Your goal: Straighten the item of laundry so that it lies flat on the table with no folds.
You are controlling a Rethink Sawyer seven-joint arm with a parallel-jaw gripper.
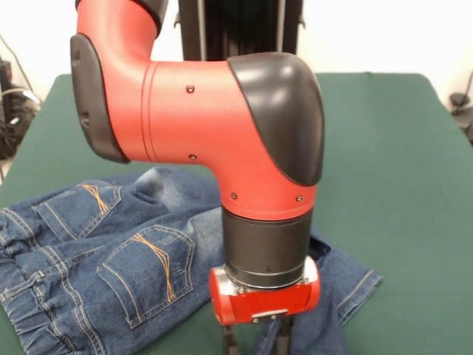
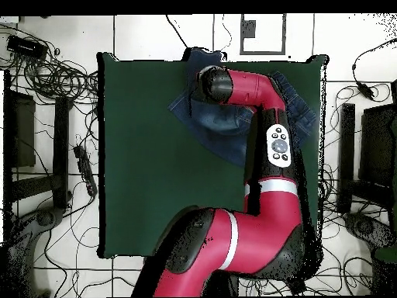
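Observation:
The blue denim jeans lie rumpled on the green table, back pockets with orange stitching facing up and the elastic waistband at the lower left. One leg runs right under the arm, and its hem shows past the wrist. My gripper hangs from the red wrist at the picture's bottom edge, right over the jeans' leg, with its tips cut off. In the overhead view the jeans lie bunched near the table's top edge, and the arm's end covers the gripper.
The red arm crosses the right part of the table. Cables and black equipment stands lie on the floor around the table. The jeans reach past the table's top edge in the overhead view.

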